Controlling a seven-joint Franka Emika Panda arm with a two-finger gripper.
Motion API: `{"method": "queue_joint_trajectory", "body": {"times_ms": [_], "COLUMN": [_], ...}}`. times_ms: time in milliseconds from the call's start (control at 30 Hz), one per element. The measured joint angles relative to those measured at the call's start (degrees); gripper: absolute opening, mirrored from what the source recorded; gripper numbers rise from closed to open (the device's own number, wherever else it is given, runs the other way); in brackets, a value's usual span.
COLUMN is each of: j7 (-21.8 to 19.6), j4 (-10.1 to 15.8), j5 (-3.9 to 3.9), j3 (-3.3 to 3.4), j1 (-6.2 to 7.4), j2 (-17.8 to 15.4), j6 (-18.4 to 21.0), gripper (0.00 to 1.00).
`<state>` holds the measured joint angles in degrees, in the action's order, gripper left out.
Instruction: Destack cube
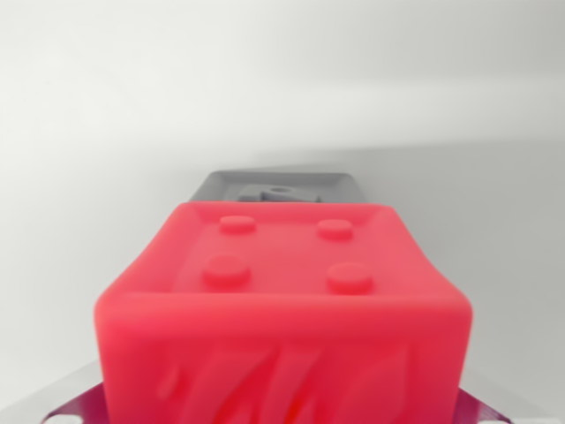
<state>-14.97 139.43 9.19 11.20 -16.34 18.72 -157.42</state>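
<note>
Red plastic is filling the lower half of the wrist view: a red cube (282, 309) with four round studs on its recessed top face and a wavy relief on the side turned toward the camera. It is sitting very close under the wrist, where the fingers would be expected to reach, and only parts of the fingers are showing, at the bottom corners. They are standing apart, on either side of the cube, but I cannot tell whether they are holding anything.

Just beyond the red cube, farther out from the wrist, a grey block (275, 187) is peeking over its far edge, with a raised grey detail at its middle. Whether the two are touching, or whether one is resting on the other, cannot be made out from this angle. At the bottom corners the gripper's two fingers are showing, one on each side of the red cube.

Beyond all this the pale grey surface (494, 212) is stretching away, blurred and bare.

As a judgement, the destacking is looking either mid-way or near its close. If the red cube is gripped, it is yet to be set down and let go.
</note>
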Motion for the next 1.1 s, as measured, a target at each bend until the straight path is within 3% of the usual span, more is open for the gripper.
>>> {"method": "queue_joint_trajectory", "body": {"times_ms": [400, 1100], "j7": [-0.8, -3.4], "j4": [0.3, 0.6], "j5": [-1.17, -4.93], "j3": [0.94, 2.29], "j1": [0.67, 1.35], "j2": [-2.6, -9.5], "j6": [2.2, 8.4], "gripper": [0.0, 0.0]}}
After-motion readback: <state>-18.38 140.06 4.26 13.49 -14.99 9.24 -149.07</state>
